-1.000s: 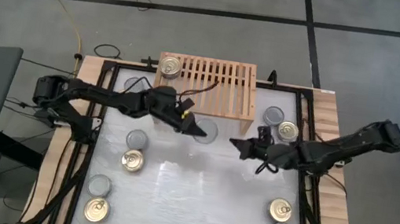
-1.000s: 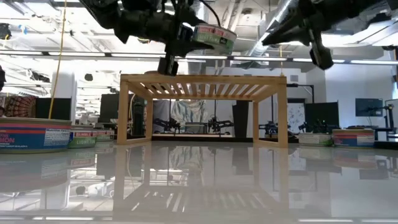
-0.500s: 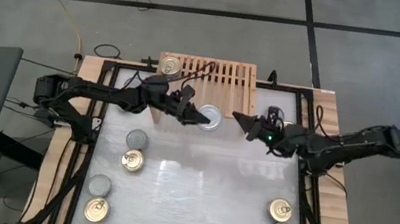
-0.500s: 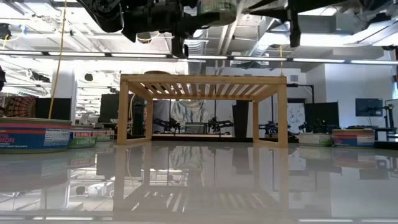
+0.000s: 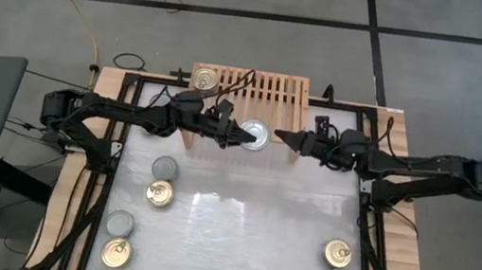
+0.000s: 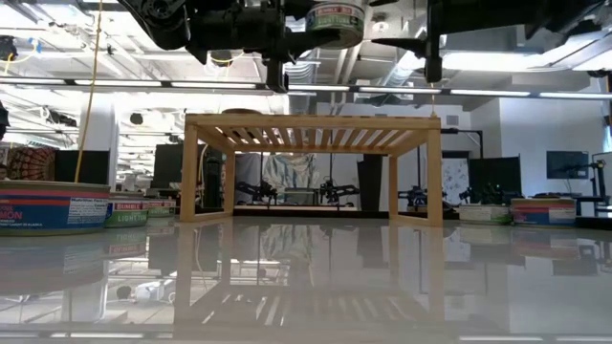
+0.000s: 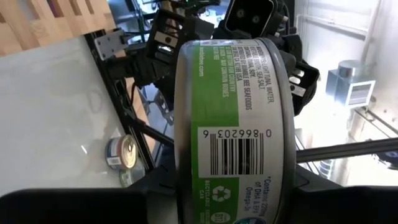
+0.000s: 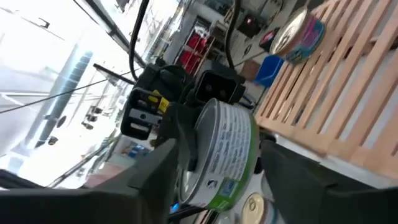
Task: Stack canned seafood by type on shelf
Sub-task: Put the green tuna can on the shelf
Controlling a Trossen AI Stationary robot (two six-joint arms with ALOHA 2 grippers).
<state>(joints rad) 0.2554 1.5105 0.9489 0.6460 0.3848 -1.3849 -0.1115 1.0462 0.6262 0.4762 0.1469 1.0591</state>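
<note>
My left gripper (image 5: pixel 243 136) is shut on a silver-topped can (image 5: pixel 256 137) with a green label (image 7: pixel 233 124). It holds the can in the air above the near edge of the light-wood shelf (image 5: pixel 271 92). My right gripper (image 5: pixel 281 138) comes level from the table's right and is open. Its fingers (image 8: pixel 149 180) point at the right side of the same can (image 8: pixel 224 155), apart from it. A gold-topped can (image 5: pixel 203 79) stands on the shelf's slats at the far left. My left gripper pinches the can between its two fingers, one on the flat top and one on the flat bottom, at the rim nearest the arm (image 7: pixel 186 199). The fingers come level from the table's left. The can (image 6: pixel 337 19) is lifted clear of the shelf and sits level, top up.
Loose cans stand on the table: a silver one (image 5: pixel 164 168) and a gold one (image 5: pixel 158 194) at mid left, two (image 5: pixel 116 252) at the near left corner, and two (image 5: pixel 338 254) at the near right. The table's middle is bare.
My left gripper has lifted the can and carried it toward the far edge, from in front of the shelf to above its near edge. The can, tilted before, now sits level. My right gripper has risen and swung toward the far edge, coming close to the can.
</note>
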